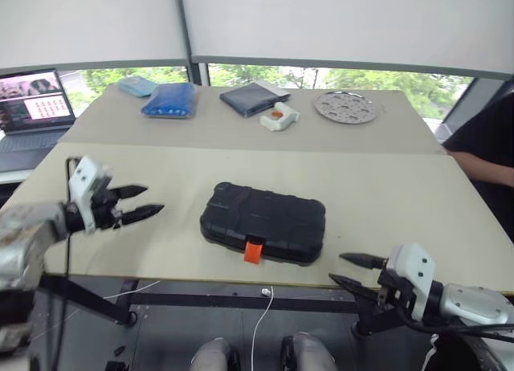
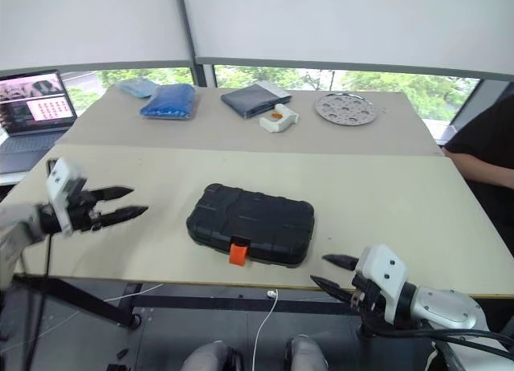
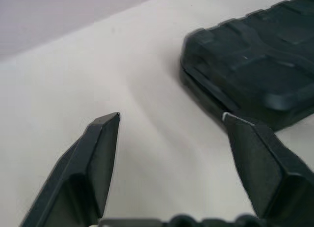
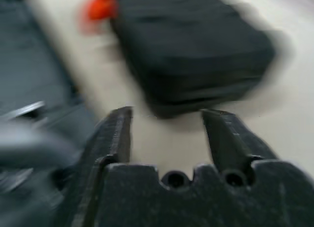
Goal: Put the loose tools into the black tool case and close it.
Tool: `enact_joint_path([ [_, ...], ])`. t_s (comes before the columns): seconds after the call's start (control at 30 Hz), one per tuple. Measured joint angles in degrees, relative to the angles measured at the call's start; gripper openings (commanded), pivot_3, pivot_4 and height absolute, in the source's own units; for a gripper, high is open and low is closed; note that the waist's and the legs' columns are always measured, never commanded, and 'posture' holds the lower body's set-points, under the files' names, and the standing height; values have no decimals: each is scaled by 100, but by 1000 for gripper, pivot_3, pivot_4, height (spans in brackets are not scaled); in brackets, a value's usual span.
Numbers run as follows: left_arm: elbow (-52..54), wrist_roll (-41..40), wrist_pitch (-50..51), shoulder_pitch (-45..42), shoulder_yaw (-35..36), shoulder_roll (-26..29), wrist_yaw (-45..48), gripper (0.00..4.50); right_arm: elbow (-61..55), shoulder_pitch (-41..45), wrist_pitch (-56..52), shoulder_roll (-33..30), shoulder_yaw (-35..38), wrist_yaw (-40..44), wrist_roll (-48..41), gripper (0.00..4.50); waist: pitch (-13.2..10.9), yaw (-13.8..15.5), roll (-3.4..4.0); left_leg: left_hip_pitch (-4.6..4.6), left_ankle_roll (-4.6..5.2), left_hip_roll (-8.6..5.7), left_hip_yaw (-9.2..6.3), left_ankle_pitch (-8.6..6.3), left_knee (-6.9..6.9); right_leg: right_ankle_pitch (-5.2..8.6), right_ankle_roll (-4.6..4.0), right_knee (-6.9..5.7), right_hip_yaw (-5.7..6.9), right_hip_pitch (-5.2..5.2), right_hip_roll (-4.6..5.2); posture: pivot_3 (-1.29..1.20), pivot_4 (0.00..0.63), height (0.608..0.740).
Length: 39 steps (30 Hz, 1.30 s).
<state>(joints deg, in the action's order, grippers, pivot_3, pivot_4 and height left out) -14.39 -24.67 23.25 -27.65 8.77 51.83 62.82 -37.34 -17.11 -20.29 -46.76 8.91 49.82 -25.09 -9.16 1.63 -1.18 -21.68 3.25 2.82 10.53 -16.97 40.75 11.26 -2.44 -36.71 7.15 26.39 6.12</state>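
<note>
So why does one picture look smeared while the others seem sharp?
The right wrist view is smeared: the black tool case and its orange latch streak. In the left wrist view the case is fairly crisp. In the head views daylight from the windows lights the table evenly.

Near table: closed black rectangular plastic tool case near its front edge.
Left of case: left gripper, apart.
Right of case: right gripper, near the front edge.
Far table: blue bag, dark flat pouch, round perforated metal plate.
</note>
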Motion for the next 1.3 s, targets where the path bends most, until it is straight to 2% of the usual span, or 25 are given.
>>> enact_joint_path([
  [0.07, -1086, 595, -761, -1047, -540, -413, 162, 1804, 12, 230, -30, -64, -351, 138, 60, 707, 3, 31, -11, -5, 18, -7, -6, -9, 10, -11, 18, 3, -2, -10, 3, 0, 150, 718],
  [0.1, -1511, 820, -1061, -1413, -765, -633, 218, 1293, 38, 370, -27, -74, -519, 168, 150, 254, 4, 32, -13, -11, 18, -12, -6, -9, 14, -21, 32, 3, -5, -9, 5, 0, 150, 718],
  [0.13, -1858, 1007, -1304, -1718, -947, -846, 266, 833, 89, 509, -21, -99, -675, 209, 235, 0, 5, 33, -14, -23, 18, -15, -5, 3, 24, -31, 48, 2, -3, -6, 4, 0, 150, 718],
  [0.17, -2317, 1235, -1619, -2066, -1169, -1134, 334, 563, 149, 682, -9, -124, -874, 259, 385, 0, 5, 32, -15, -41, 55, -15, -5, 23, 32, -30, 52, 5, -3, 4, 1, 0, 150, 718],
  [0.2, -2619, 1383, -1812, -2277, -1301, -1319, 356, 90, 203, 789, -2, -129, -995, 279, 452, 0, 6, 29, -18, -57, 60, -17, -6, 22, 40, -25, 58, 7, -1, 13, 0, 0, 150, 718],
  [0.23, -2986, 1541, -2035, -2496, -1424, -1520, 367, 14, 279, 923, 6, -129, -1130, 304, 546, 0, 6, 27, -22, -66, 66, -19, -6, 18, 48, -17, 62, 5, -1, 20, -2, 0, 150, 718],
  [0.3, -3627, 1809, -2453, -2842, -1593, -1807, 353, 14, 436, 1138, 16, -106, -1334, 332, 687, 0, 0, -22, -31, -81, 75, -24, -5, 8, 62, -26, 45, -2, -3, 29, -3, 0, 150, 718],
  [0.43, -4778, 2478, -3294, -3510, -1975, -2449, 158, 14, 797, 1780, 16, 43, -1786, 336, 1052, 0, -7, -117, -44, -104, 85, -36, -5, 1, 61, -23, 65, 6, 7, 31, -1, 0, 150, 718],
  [0.53, -5219, 2823, -3579, -3704, -2115, -2514, 181, 14, 1264, 2117, 47, 218, -1886, 157, 1340, 0, -12, -167, -51, -102, 85, -34, -5, 1, 64, -6, 98, 33, 7, 30, 2, 0, 150, 718],
  [0.63, -5383, 3010, -3715, -3759, -2241, -2519, 777, 14, 2033, 2534, 147, 416, -1721, -398, 1722, 0, -13, -187, -50, -103, 86, -31, -6, -1, 91, -7, 119, 8, 5, 32, 15, 0, 150, 718],
  [0.73, -5361, 3012, -3661, -3688, -2326, -2449, 1898, 14, 2706, 2899, 204, 525, -1261, -925, 1925, 0, -13, -217, -50, -120, 90, -32, -5, -4, 106, -8, 118, -18, 1, 57, 30, 0, 150, 718],
  [0.8, -5259, 2986, -3505, -3515, -2313, -2416, 2392, 14, 2852, 2956, 224, 523, -993, -1035, 1925, 0, -13, -217, -50, -122, 89, -31, -7, -3, 107, -2, 105, -33, 1, 62, 29, 0, 150, 718],
  [0.87, -5199, 2871, -3260, -3447, -2186, -2422, 2465, 14, 2840, 2895, 221, 523, -842, -994, 1872, 0, -14, -213, -51, -141, 87, -25, -17, 0, 110, 1, 96, -38, 3, 74, 26, 0, 150, 718],
  [0.93, -4916, 2477, -2619, -3542, -1750, -2448, 2356, 14, 2691, 2665, 118, 515, -617, -908, 1665, 0, -14, -193, -51, -156, 87, -26, -28, 2, 117, -19, 62, -39, 8, 80, 24, 0, 150, 718],
  [1.07, -3549, 1606, -1318, -3764, -976, -2536, 2019, 14, 2133, 2218, -368, 517, -93, -902, 1221, 0, -13, -183, -49, -144, 93, -36, -30, -1, 118, -13, 88, -33, 9, 61, 32, 0, 150, 718],
  [1.1, -3235, 1509, -1085, -3720, -926, -2580, 1935, 14, 1989, 2150, -470, 519, -24, -898, 1110, 0, -13, -191, -48, -134, 94, -37, -30, -3, 118, 0, 112, -29, 7, 53, 31, 0, 150, 718],
  [1.2, -1879, 1310, -537, -2883, -1046, -2917, 1638, 14, 1207, 1571, -869, 593, 135, -778, 567, 0, -5, -208, -32, -72, 93, -37, -40, -6, 103, 17, 127, -26, -2, -7, 30, 0, 150, 718],
  [1.3, -1362, 1385, -323, -2062, -1484, -3288, 1266, 14, 663, 1188, -1037, 607, 26, -564, 169, 0, -7, -235, -35, -68, 90, -34, -46, -8, 103, 16, 127, -29, -10, -10, 28, 0, 150, 718],
])
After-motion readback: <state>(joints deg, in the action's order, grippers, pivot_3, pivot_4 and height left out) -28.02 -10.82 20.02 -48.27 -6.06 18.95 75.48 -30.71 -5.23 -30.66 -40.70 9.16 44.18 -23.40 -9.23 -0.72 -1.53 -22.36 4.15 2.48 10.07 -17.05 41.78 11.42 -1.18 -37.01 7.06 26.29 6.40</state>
